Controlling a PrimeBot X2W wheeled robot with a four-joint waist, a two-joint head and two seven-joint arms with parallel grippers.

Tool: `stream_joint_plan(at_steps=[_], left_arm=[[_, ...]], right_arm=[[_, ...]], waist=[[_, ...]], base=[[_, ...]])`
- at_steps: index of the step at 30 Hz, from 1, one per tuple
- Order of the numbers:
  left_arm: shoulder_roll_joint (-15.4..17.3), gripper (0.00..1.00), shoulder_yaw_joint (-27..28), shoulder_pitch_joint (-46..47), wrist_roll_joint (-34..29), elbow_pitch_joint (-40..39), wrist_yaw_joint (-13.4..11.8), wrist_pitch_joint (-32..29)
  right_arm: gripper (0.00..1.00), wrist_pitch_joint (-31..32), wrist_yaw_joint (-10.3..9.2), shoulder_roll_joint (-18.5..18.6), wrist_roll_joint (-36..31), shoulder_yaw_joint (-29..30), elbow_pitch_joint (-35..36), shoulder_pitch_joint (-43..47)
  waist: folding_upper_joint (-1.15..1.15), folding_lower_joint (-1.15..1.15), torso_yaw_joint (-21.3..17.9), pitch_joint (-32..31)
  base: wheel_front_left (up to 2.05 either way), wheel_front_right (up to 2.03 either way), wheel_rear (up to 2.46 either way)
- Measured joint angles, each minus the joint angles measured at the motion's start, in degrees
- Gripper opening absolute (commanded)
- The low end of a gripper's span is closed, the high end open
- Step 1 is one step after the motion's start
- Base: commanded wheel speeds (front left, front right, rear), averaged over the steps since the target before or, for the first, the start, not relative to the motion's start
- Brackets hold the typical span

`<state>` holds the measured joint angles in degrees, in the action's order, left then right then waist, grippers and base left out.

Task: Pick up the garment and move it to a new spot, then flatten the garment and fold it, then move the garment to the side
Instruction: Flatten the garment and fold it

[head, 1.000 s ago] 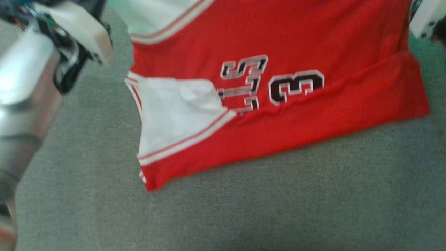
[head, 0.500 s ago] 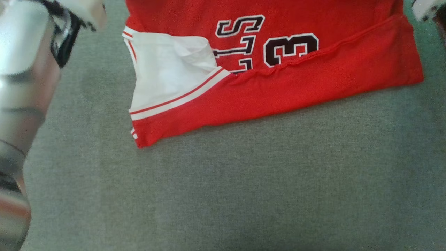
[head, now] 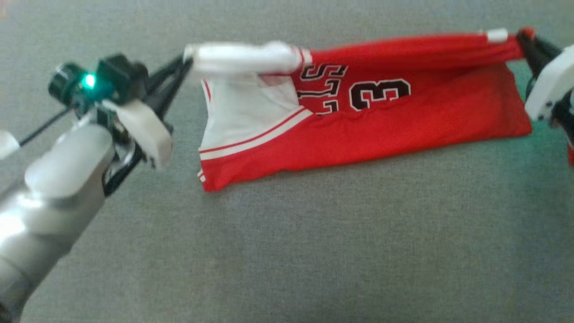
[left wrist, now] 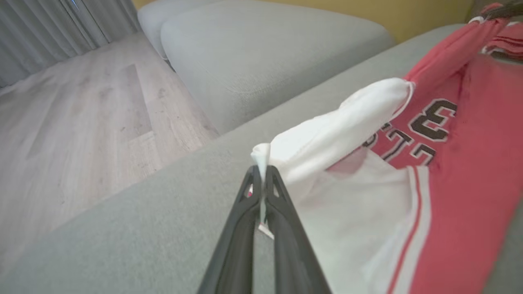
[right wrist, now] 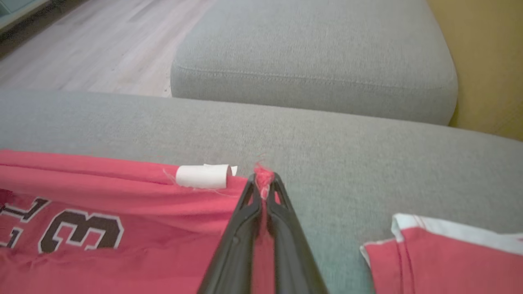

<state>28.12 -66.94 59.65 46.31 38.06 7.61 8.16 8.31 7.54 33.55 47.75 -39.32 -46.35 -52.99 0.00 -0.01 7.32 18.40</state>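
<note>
The left gripper is pinched tight on a white corner of the red jersey, a thin knit garment with a white side panel and black lettering edged in white. The right gripper is likewise clamped on a tuft of the red hem corner, just beside a small white tag.

Compared with the earlier head views, the camera has tipped up. Both grips now come into the picture, while the jersey's near flap lies as it did, with the white panel on the left gripper's side.

The held edge is raised and stretched between the two grippers. The rest of the garment slopes down from it onto the grey woven sofa cushion. The long axis runs straight from one gripper to the other, and the lettering reads sideways from the robot.

The pale silver left forearm rises from the near left and angles inward, with a green light showing on its wrist. The white right wrist housing sits just behind that gripper's fingers. Beside the right gripper, on the side away from the jersey, lies a second piece of red cloth with a white edge.
</note>
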Motion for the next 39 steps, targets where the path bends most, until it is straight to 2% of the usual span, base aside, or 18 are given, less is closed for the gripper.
stream_joint_plan(at_steps=[7, 14, 24, 25, 26, 28, 32, 35, 39], left_arm=[[4.86, 0.00, -4.53, -6.72, 4.32, -8.03, 0.00, -6.56], [5.04, 0.00, -5.55, -11.05, 5.71, -10.76, -0.58, -8.01], [5.06, 0.00, -6.36, -12.17, 6.75, -12.29, -0.63, -12.60], [5.05, 0.00, -6.57, -12.28, 6.76, -12.27, -0.69, -13.13], [5.03, 1.00, -6.75, -12.43, 6.73, -12.27, -1.10, -13.46], [4.93, 1.00, -6.92, -12.79, 6.57, -12.26, -1.32, -13.41], [4.60, 1.00, -6.17, -13.57, 6.75, -12.00, -3.38, -11.16], [4.33, 1.00, -3.48, -13.83, 7.38, -11.69, -5.99, -7.19], [3.60, 1.00, 2.32, -14.07, 9.37, -11.55, -10.49, 1.26]], right_arm=[[0.00, 8.40, 0.00, 3.80, 4.77, -5.30, 3.49, 5.52], [0.00, 12.84, 0.00, 5.02, 5.98, -7.72, 4.81, 6.77], [0.00, 18.19, 0.00, 5.47, 7.71, -8.99, 6.39, 7.20], [0.20, 18.16, 0.00, 5.47, 7.70, -9.00, 6.55, 7.46], [1.00, 17.92, 0.00, 5.46, 7.70, -8.99, 6.50, 7.75], [1.00, 17.83, 0.00, 5.22, 7.71, -8.68, 5.56, 7.99], [1.00, 14.24, 0.00, 4.69, 8.13, -6.35, 5.02, 7.93], [1.00, 9.13, 0.00, 3.75, 8.06, -4.28, 5.15, 7.87], [1.00, 0.38, 0.00, 1.56, 7.53, -1.18, 6.28, 7.88]], waist=[[0.00, -0.01, 0.53, -4.06], [0.00, 0.00, 0.03, -4.58], [0.00, 0.01, -1.00, -4.26], [0.00, 0.01, -1.09, -4.24], [0.00, 0.01, -1.18, -4.23], [0.00, 0.01, -1.32, -4.33], [0.00, 0.01, -1.52, -4.94], [0.00, 0.01, -1.75, -5.75], [0.00, 0.01, -2.00, -7.15]], base=[[0.00, 0.00, 0.00], [0.00, 0.00, 0.00], [0.00, 0.00, 0.00], [0.00, 0.00, 0.00], [0.00, 0.00, 0.00], [0.00, 0.00, 0.00], [0.00, 0.00, 0.00], [0.00, 0.00, 0.00], [0.00, 0.00, 0.00]])
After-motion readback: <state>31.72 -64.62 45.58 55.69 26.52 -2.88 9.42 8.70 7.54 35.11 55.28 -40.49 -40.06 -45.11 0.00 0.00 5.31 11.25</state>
